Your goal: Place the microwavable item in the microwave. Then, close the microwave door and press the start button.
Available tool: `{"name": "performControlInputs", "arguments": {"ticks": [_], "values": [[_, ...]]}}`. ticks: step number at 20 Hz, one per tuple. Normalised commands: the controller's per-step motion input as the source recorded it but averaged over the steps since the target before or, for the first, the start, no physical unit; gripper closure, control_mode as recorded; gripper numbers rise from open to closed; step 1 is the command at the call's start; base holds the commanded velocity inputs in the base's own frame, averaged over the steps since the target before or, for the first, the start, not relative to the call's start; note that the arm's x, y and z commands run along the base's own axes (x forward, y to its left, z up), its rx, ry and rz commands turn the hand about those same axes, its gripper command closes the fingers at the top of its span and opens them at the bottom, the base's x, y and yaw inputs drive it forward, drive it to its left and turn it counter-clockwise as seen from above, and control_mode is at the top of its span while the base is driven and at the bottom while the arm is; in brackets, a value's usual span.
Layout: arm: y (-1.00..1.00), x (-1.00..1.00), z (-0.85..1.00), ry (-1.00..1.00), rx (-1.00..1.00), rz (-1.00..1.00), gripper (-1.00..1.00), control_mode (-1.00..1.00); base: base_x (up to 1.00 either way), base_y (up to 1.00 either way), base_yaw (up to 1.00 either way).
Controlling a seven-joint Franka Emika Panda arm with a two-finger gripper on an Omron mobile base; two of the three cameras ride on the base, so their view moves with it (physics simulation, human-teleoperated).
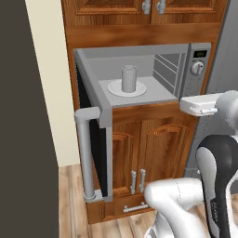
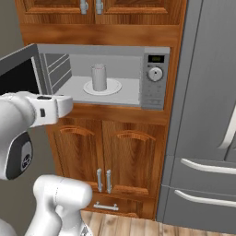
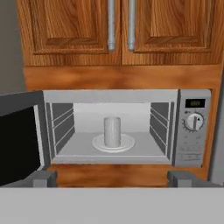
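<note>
The stiff, hinged door point(image 1: 93, 153) left of the microwave point(image 3: 113, 127) should swing easily if pushed near its handle point(image 1: 85, 155); end effector point(image 3: 113, 178) fingers apart, empty.

A pale cup point(image 3: 112, 131) stands upright on the round white turntable point(image 3: 126, 144) inside the microwave point(image 3: 192, 155)

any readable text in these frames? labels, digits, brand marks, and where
Nothing legible.
Microwave display: greenish marks, too blurred to read.
Control strip below the knob: faint button rows, no readable labels.
Robot arm: small dark print on the black link, too small to read.
Cup and open microwave door: no markings visible.
</note>
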Motion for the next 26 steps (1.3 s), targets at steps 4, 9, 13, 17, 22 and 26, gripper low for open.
{"name": "performControlInputs", "arguments": {"ticks": [4,9,13,17,22,26], "values": [[0.10,-1.00,0.00,-0.12,-0.33,0.15,-1.00,-1.00,0.00,0.00,0.00],[0.42,-1.00,-0.22,-0.17,-0.33,0.11,-1.00,-1.00,0.00,0.00,0.00],[0.86,-1.00,-0.30,-0.18,-0.41,0.11,-1.00,-1.00,0.00,0.00,0.00],[1.00,-0.98,-0.32,-0.14,-0.43,0.09,-1.00,-1.00,0.00,0.00,0.00],[1.00,-0.62,-0.43,-0.07,-0.43,0.05,-1.00,-1.00,0.00,0.00,0.00],[1.00,0.15,-0.49,0.01,-0.41,0.00,-1.00,-1.00,0.00,0.00,0.00]]}}
